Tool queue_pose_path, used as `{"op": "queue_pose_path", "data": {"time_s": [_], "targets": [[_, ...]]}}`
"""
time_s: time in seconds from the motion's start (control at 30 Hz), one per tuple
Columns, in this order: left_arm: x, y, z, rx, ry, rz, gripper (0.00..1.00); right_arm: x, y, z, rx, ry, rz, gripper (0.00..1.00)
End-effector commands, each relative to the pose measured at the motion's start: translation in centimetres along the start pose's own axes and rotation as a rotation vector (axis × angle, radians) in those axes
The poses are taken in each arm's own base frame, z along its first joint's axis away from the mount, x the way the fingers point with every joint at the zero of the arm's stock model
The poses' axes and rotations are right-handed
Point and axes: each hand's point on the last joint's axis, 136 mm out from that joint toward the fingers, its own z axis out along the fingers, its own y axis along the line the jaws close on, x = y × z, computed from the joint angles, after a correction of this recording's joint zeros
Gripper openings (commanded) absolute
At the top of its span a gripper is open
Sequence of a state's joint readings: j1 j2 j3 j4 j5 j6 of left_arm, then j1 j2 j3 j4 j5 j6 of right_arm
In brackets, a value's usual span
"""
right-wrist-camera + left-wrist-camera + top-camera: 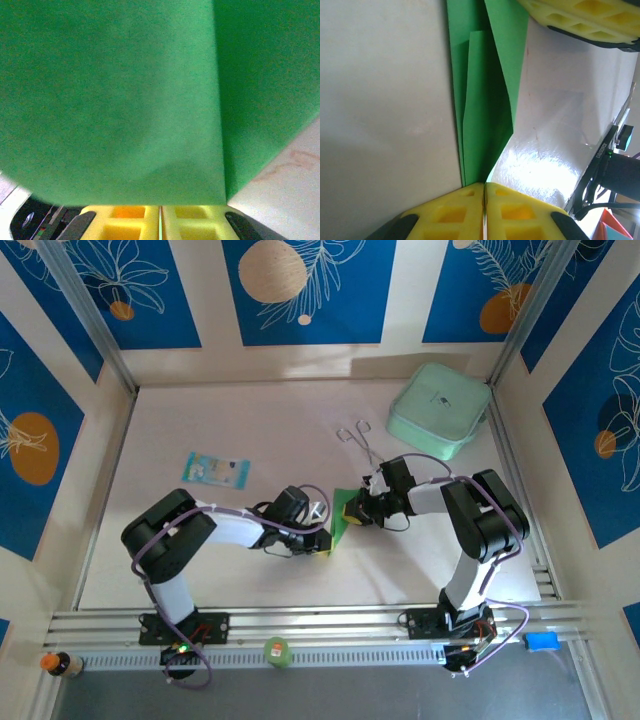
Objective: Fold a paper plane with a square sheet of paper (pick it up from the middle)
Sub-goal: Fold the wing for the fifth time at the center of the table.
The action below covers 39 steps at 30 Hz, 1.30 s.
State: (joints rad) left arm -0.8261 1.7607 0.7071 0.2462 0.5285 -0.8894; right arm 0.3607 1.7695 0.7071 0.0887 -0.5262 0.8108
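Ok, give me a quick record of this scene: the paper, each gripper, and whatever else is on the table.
paper: folded green paper, long creased layers, spanning between both grippers
left gripper: shut on its narrow end
right gripper: shut at its right side, partway along
other items: mint box far right, blue packet left, metal tool mid-table

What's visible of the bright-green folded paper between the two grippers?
The bright-green folded paper is thin, plain and matte, creased lengthwise into overlapping layers tapering to a narrow end. The left gripper, yellow pads shut, pinches that narrow end; the right gripper is shut at the paper's right side. It is over the middle of the white table.
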Motion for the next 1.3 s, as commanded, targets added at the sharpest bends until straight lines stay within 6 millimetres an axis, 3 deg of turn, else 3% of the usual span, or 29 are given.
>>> {"op": "queue_pose_path", "data": {"time_s": [0.0, 0.17, 0.27, 0.43, 0.7, 0.97, 1.27], "targets": [[4.0, 4.8, 0.4, -0.141, 0.111, -0.117, 0.10, 1.0, -3.5, 1.2, 0.132, 0.012, 0.055, 0.10], [4.2, 4.9, 0.4, -0.121, 0.103, -0.138, 0.08, 1.0, -3.6, 1.1, 0.131, 0.012, 0.057, 0.10], [3.9, 4.3, 0.2, -0.099, 0.082, -0.123, 0.14, 0.9, -3.5, 1.1, 0.128, 0.011, 0.056, 0.10], [2.4, 2.8, -0.6, -0.097, 0.038, -0.059, 0.25, 0.9, -3.2, 1.0, 0.116, 0.010, 0.049, 0.10], [-0.8, -0.2, -1.1, -0.039, -0.034, 0.021, 0.30, 1.0, -3.1, 0.9, 0.110, 0.009, 0.048, 0.11], [-3.2, -1.1, -1.5, -0.017, -0.079, 0.025, 0.34, 1.0, -3.0, 0.9, 0.109, 0.009, 0.046, 0.11], [-4.3, -2.5, -0.5, 0.046, -0.050, 0.030, 0.30, 1.0, -3.0, 0.8, 0.111, 0.007, 0.047, 0.11]]}}
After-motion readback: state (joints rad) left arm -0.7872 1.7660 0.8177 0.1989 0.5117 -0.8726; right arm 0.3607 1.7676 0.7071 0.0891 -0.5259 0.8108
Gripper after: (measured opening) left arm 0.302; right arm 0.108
